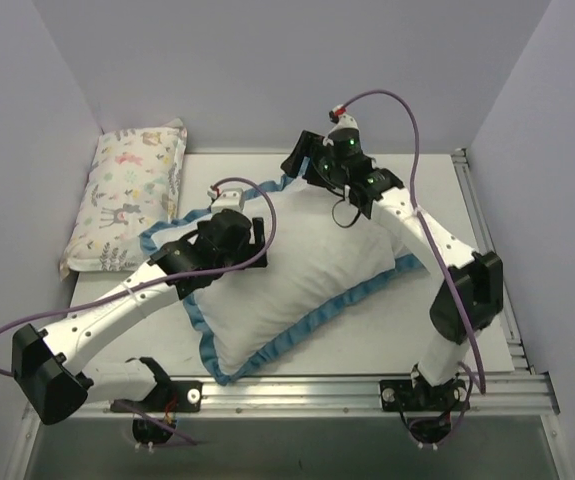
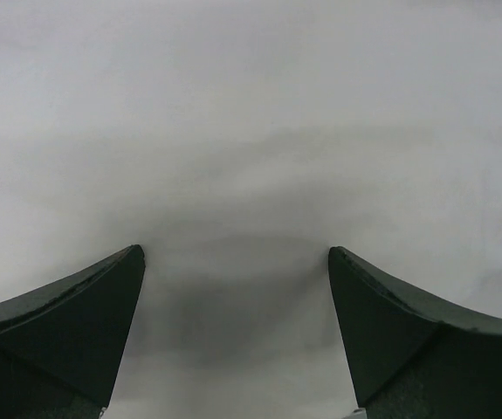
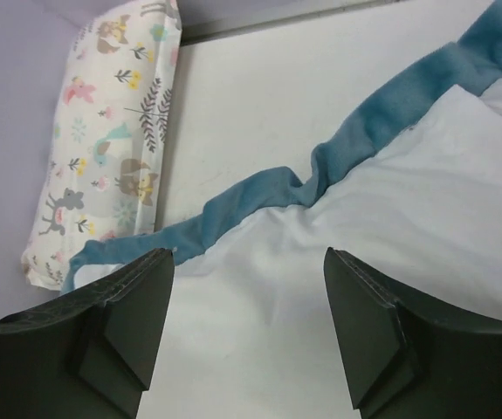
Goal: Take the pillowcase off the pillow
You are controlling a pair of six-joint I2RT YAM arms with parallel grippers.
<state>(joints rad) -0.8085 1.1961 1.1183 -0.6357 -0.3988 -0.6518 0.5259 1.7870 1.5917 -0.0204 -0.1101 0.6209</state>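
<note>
The pillowcase (image 1: pixel 307 270) lies plain white side up across the middle of the table (image 1: pixel 437 200), its blue ruffled trim (image 1: pixel 312 325) running round the edges and the cover swollen full. The pillow is wholly hidden inside it and shows only as that plump bulk. My left gripper (image 2: pixel 235 253) is low over the left half of the cover with its jaws spread wide. Only white cloth shows between and beyond them, dipping into a shadowed crease, and nothing is pinched; whether the tips press the fabric I cannot tell. My right gripper (image 3: pixel 246 253) hangs over the far edge of the cover, jaws likewise wide apart and empty. Below and ahead of them the trim twists in a rumpled band along the white cloth. From above, my right arm reaches in from the near right corner and my left arm from the near left, the two heads well apart over the same cover. Beyond the trim, in the far left corner, a smaller animal-print pillow (image 1: pixel 132 195) lies against the wall, just beside the cover's left edge
</note>
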